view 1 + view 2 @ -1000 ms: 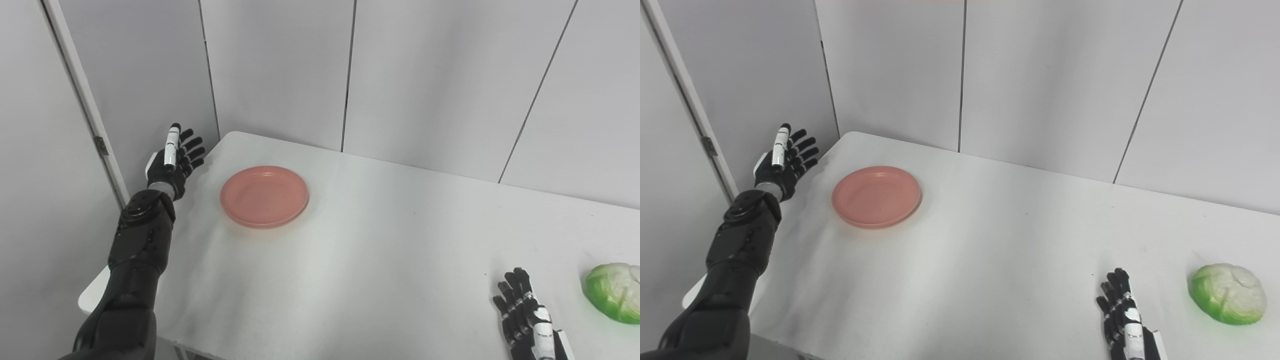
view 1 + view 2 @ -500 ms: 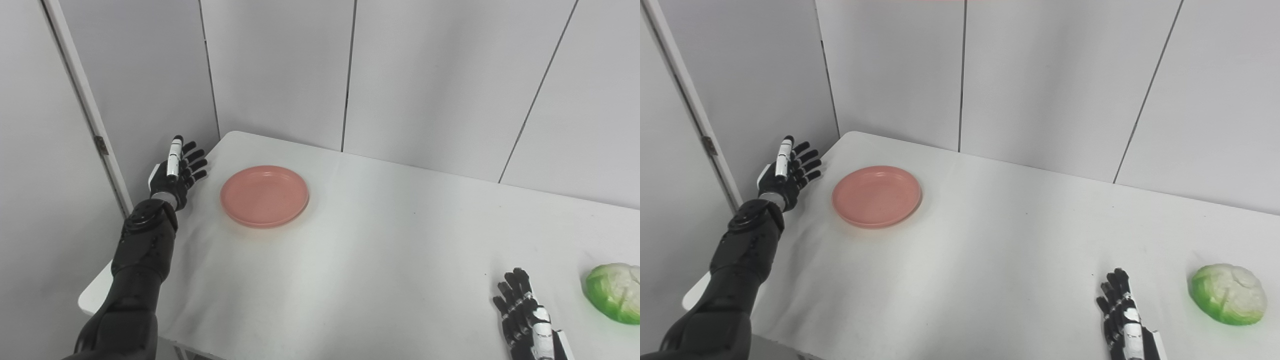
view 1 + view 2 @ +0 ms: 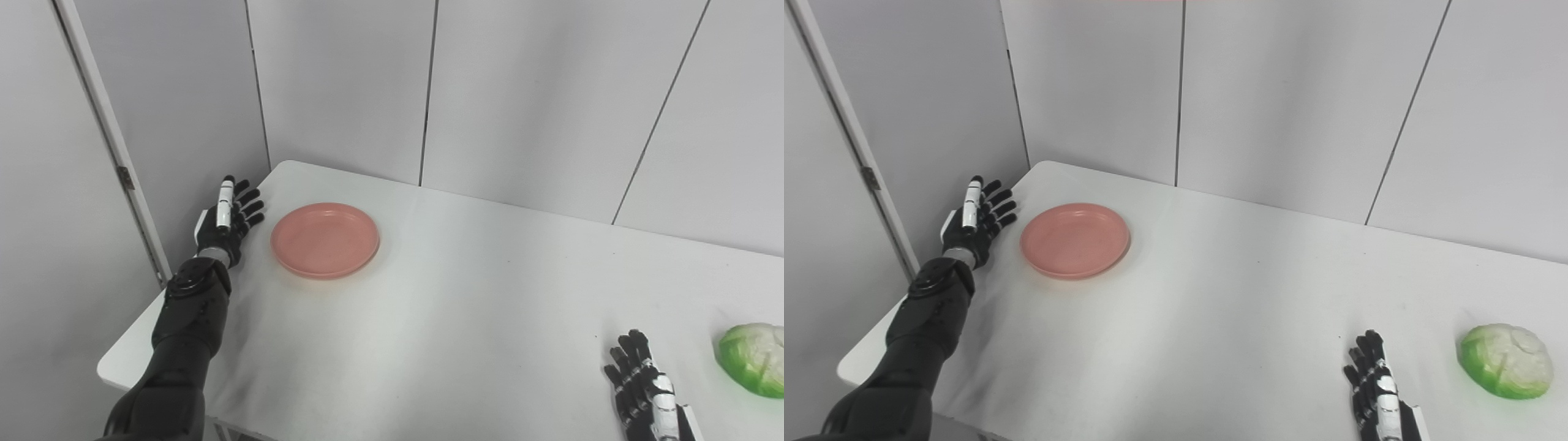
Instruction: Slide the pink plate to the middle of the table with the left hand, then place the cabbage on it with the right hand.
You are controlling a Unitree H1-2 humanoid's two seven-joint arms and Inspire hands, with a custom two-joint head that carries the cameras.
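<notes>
Hovering empty and spread at the table's (image 3: 465, 318) left edge, left robot hand (image 3: 228, 222) flanks pink plate (image 3: 324, 240)

White table (image 3: 465, 318) against pale grey panelled walls (image 3: 343, 86) with dark vertical seams.

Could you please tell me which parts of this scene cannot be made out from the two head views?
- cabbage: left eye view, its right side is cut off by the frame edge.
- right hand: both views, wrist and arm cut off by the bottom edge.
- left hand: seen edge-on; contact with the table cannot be told.
</notes>
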